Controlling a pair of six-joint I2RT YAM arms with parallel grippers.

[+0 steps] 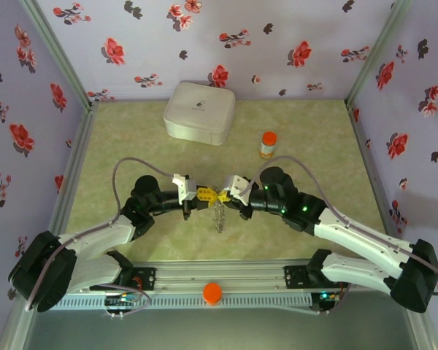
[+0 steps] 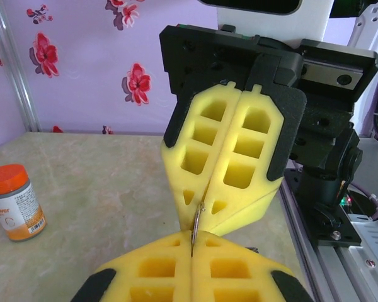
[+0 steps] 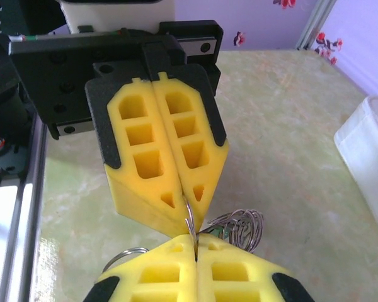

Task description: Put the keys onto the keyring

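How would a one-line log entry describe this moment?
left end effector shut on keyring | right end effector shut on keyring | tips meeting

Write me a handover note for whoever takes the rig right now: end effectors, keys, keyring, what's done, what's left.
Left end effector: shut, pinching the thin wire of the keyring at its tip.
Right end effector: shut on the same wire, tip to tip with the left one.
Keyring: the rest of its loops hang below the pinch.
Keys: I cannot make them out; too small or hidden.
Done: both arms hold the ring.
Left: no key can be confirmed on the ring; check, then thread both.
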